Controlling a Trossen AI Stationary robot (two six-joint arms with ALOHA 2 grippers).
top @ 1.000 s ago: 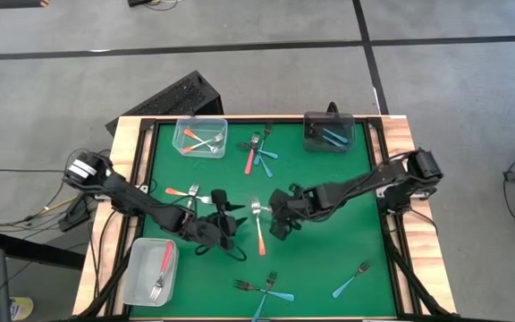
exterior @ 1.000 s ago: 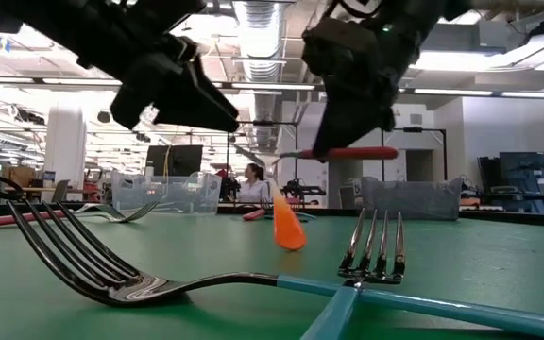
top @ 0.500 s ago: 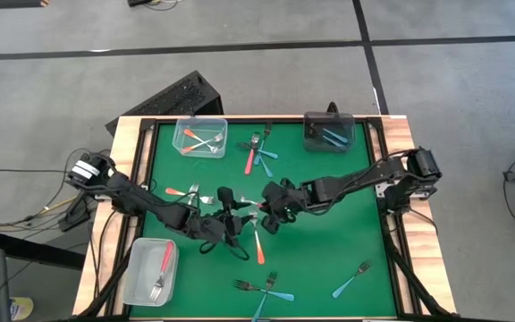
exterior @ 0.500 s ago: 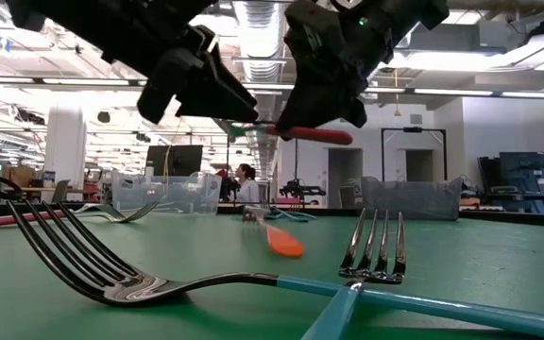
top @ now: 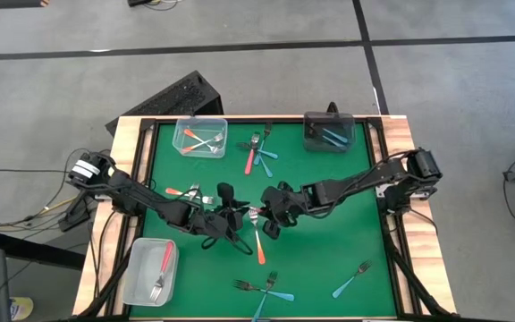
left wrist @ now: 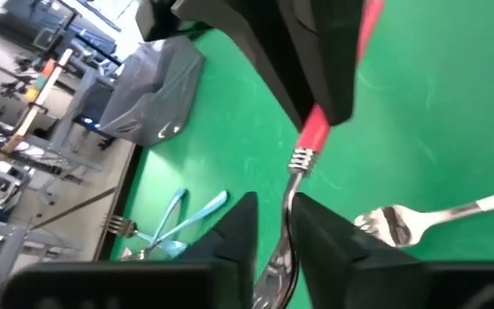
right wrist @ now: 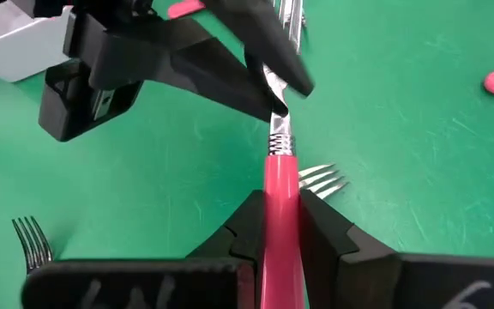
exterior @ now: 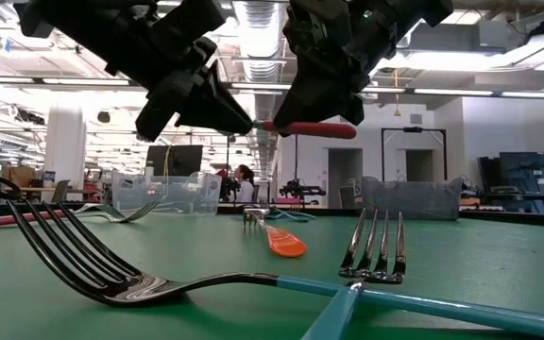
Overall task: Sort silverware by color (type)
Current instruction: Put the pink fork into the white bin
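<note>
A red-handled fork (exterior: 314, 129) hangs level in the air over the middle of the green table (top: 329, 250), held between my two grippers. My right gripper (right wrist: 280, 225) is shut on its red handle. My left gripper (left wrist: 277, 233), coming from the table's left, is shut on its metal end. In the high view the two grippers meet at the table's middle, left (top: 242, 217) and right (top: 266, 217). Below them an orange-handled fork (top: 258, 241) lies flat on the table. My left gripper pinches the fork's metal head end (left wrist: 281, 253) between its two fingers. They come from the table's left, slanting a little down, nearly in line with the fork. The fork is clear of the table. My right gripper pinches the red handle (right wrist: 280, 193) between its two fingers, short of the metal neck. The fingers slant down from the table's right. The handle's free end (exterior: 348, 130) sticks out behind them, and the fork stays level in the air.
At the far left, a clear bin (top: 199, 137) holds orange forks. A dark bin (top: 329, 131) at the far right holds blue ones; a clear bin (top: 150, 271) near left holds a red one. Loose forks lie at the far middle (top: 256, 152), left (top: 181, 191) and near edge (top: 266, 288).
My right gripper has carried the red fork a little toward the table's left. My left gripper has met it there and shut on the fork's metal end. The orange fork's metal end, raised a second ago, now lies flat on the table.
</note>
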